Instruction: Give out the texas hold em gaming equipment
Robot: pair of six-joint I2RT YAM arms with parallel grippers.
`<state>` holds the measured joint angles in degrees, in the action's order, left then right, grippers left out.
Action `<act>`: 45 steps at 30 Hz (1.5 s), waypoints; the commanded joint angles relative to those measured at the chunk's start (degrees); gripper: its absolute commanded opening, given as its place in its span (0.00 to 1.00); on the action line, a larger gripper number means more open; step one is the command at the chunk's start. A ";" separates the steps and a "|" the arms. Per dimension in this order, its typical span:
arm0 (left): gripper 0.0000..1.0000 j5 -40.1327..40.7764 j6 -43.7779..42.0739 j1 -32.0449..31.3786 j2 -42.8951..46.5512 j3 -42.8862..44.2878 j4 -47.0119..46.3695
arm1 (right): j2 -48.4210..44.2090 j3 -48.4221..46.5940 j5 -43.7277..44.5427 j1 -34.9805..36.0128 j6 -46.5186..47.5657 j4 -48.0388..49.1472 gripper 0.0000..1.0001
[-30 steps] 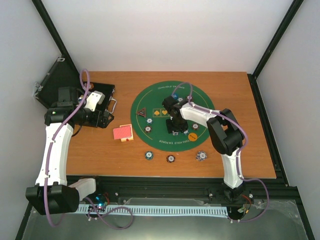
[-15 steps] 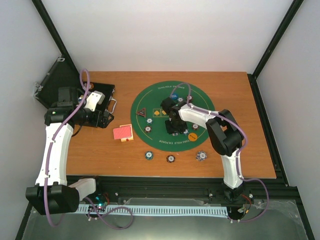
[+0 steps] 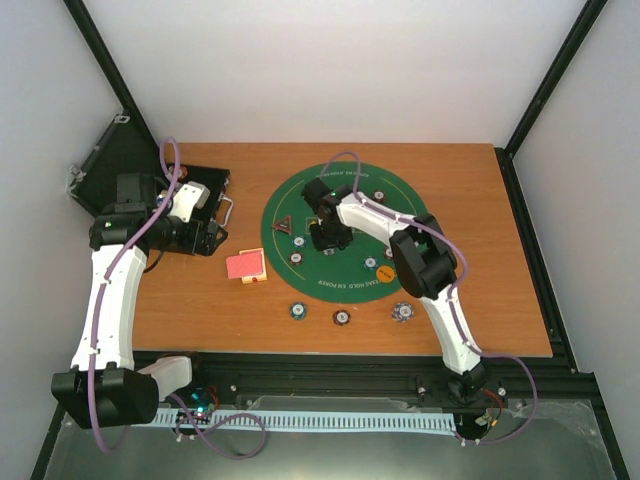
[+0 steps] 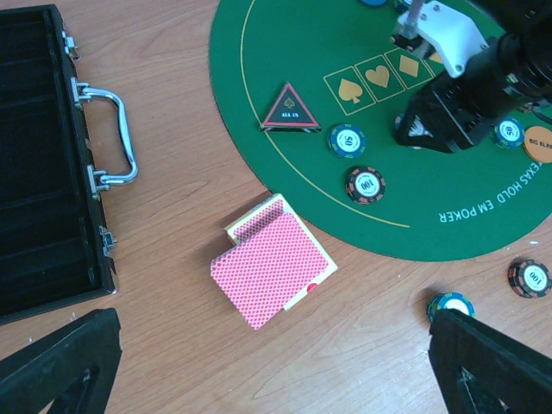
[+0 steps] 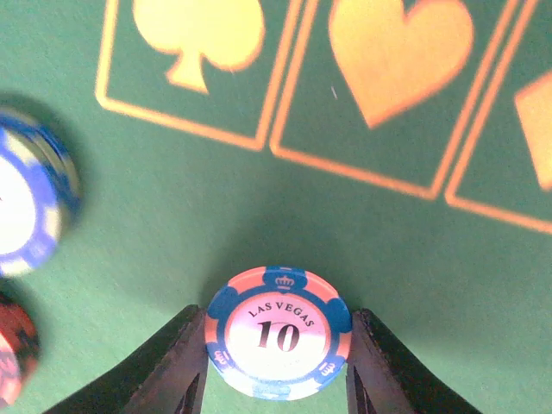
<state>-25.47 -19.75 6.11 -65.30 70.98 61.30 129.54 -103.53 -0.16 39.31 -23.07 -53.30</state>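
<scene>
Pinching a blue-and-pink 10 chip (image 5: 278, 332) by its rim, your right jaws stand part-closed on it over the green mat (image 4: 259, 52), just on the near side of the printed spade and heart boxes; you cannot tell whether the chip touches the felt. Your left jaws hang spread wide, holding nothing, above the worktop (image 4: 172, 78), with the red-backed cards (image 4: 272, 272) lying ahead of their tips, just off the mat's near left rim. The black case (image 4: 43, 172) lies open to the left. The dark triangular marker (image 4: 291, 109) sits on the mat's left part, with a 50 chip (image 4: 347, 140) and a 100 chip (image 4: 366, 184) just near of it.
</scene>
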 commanded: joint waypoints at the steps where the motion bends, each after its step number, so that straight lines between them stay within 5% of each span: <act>1: 1.00 -0.01 -0.59 0.29 -0.44 2.51 -0.57 | 5.27 -7.83 -0.68 -0.39 1.09 -3.11 0.31; 18: 1.00 -0.65 0.02 0.31 -2.52 2.78 -1.46 | 19.13 -32.22 -5.90 -2.17 0.65 -3.68 0.29; 35: 1.00 -0.80 0.56 0.31 -2.93 2.96 -1.57 | 20.14 -32.25 -8.94 -0.37 -3.33 -2.35 0.31; 39: 1.00 -0.72 0.44 0.30 -2.60 3.02 -1.39 | 20.01 -32.27 -8.90 -0.37 -3.36 -2.70 0.48; 45: 1.00 -1.03 0.58 0.31 -2.64 3.43 -1.16 | 16.35 -33.01 -6.06 -0.59 -2.55 -3.32 0.62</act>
<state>-25.30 -19.70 6.11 -68.40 71.90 60.82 147.89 -134.98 -8.25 38.65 -25.69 -55.07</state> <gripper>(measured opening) 0.999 0.602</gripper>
